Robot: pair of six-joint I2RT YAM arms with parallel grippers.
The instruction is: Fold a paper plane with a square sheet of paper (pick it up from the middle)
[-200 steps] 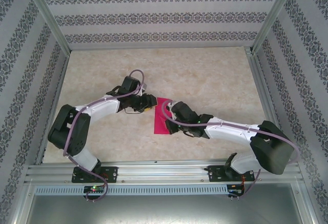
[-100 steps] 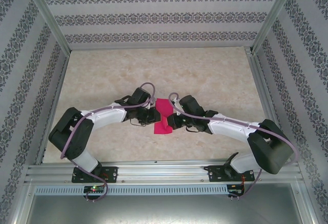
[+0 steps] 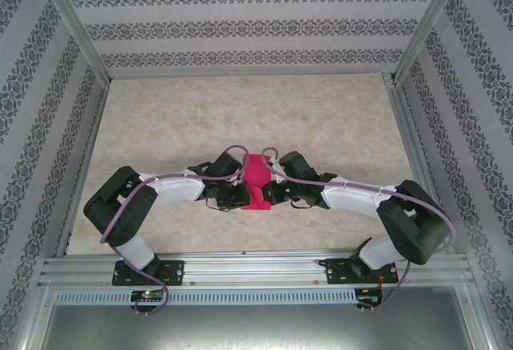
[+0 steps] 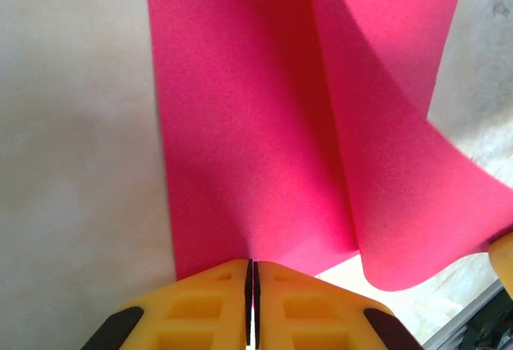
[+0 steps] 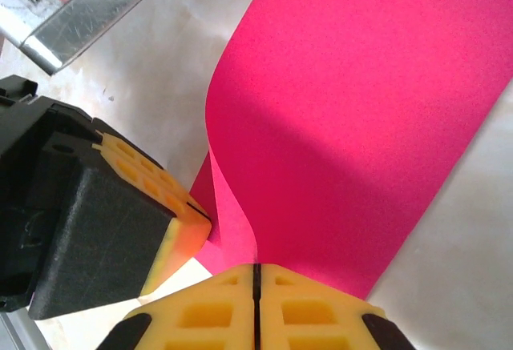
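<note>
From above, the thin magenta-pink square sheet of paper arches off the beige marbled desk, between the left hand and right hand. In the left wrist view, the left hand is pinched shut on the sheet's edge. In the right wrist view, the right hand clamps it likewise. This looks like an early fold, with nose and wings yet to do.

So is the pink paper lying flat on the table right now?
No, the pink paper curls upward in a loop, pinched by the left pincer and the right pincer.
</note>
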